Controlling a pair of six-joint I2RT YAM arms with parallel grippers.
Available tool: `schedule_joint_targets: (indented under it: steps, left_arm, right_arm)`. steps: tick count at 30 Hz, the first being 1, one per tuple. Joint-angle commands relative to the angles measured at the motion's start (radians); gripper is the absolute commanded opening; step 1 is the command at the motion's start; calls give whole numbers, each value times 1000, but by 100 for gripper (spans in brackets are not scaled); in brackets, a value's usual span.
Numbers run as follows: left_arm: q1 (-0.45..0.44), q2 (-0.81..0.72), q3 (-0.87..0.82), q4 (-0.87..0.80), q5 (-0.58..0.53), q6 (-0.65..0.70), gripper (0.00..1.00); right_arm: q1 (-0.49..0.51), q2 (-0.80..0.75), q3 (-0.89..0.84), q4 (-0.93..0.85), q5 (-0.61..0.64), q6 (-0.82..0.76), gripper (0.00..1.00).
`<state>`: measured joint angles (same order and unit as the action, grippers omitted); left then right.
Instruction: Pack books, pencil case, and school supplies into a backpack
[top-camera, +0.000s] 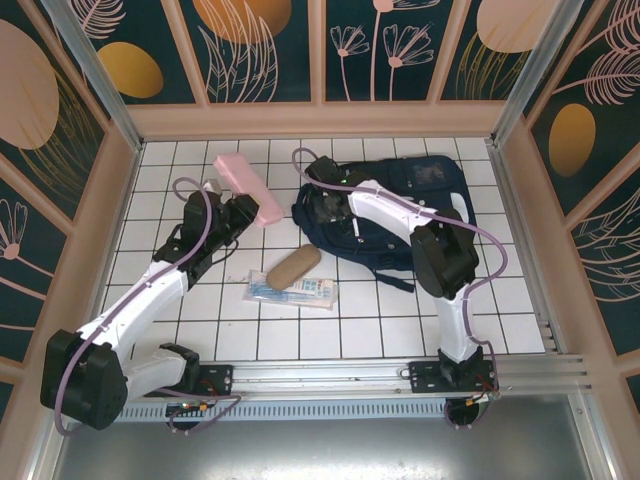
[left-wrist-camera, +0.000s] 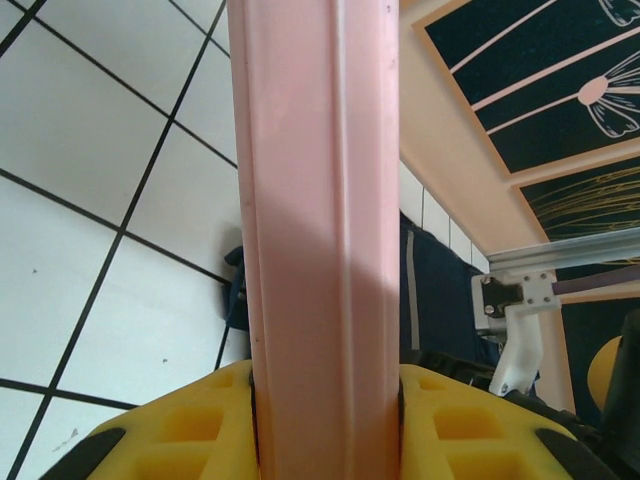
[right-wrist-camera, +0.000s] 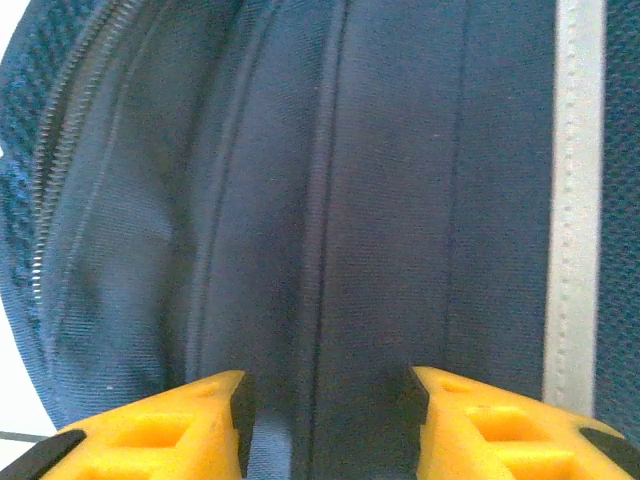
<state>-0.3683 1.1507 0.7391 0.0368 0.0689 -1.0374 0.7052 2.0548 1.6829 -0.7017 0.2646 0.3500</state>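
Note:
My left gripper (top-camera: 243, 213) (left-wrist-camera: 325, 390) is shut on a long pink pencil case (top-camera: 243, 183) (left-wrist-camera: 310, 200), gripping its near end at the back left of the tiled table. To the right lies the navy backpack (top-camera: 425, 195) (right-wrist-camera: 400, 180), with a white stripe (right-wrist-camera: 572, 200) and a zipper (right-wrist-camera: 50, 170). My right gripper (top-camera: 318, 205) (right-wrist-camera: 325, 390) hovers at the backpack's left end, jaws open, right against the fabric. A clear packet of school supplies (top-camera: 292, 291) lies flat in the middle near me. The books are out of view.
A brown oval pouch (top-camera: 293, 267) lies just behind the clear packet. Patterned walls (top-camera: 320, 50) with a wooden ledge enclose the table at back and sides. An aluminium rail (top-camera: 330, 375) runs along the near edge. Bare white tiles (top-camera: 510, 300) lie at the front right.

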Motion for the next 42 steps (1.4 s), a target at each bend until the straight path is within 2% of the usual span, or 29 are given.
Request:
schedule_joint_targets:
  steps: [1,7,12,14,17,18,26,29,35,42]
  left_arm:
    - [5,-21,-15,11,-3,-5,25]
    - [5,-24,-17,17,1,0,25]
    - [5,-25,-22,20,14,-4,25]
    - [3,-29,-24,20,19,-2,25]
    - [5,-29,-25,25,30,3,25]
    - [4,-28,-26,30,38,6,26]
    - [2,77,-2,147,190,22,25]
    - [-7,138,20,200,221,15,26]
    - [-80,320,134,293,280,-4,25]
    - [-165,555,317,358,313,-20,23]
  right_arm:
    - [17,21,48,-81,114,-2,47]
    - [19,46,-3,-60,102,-9,51]
    - [22,69,-31,-43,98,12,50]
    - [22,74,-33,-38,97,10,36]
    - [18,55,-34,-32,102,6,2]
    - [15,40,-31,-29,104,5,0]
    - [-25,-148,18,-24,158,-27,0]
    - [-57,-225,37,-7,135,-49,0]
    - [-152,-350,55,28,-23,-46,0]
    - [-239,-481,-7,128,-219,-15,0]
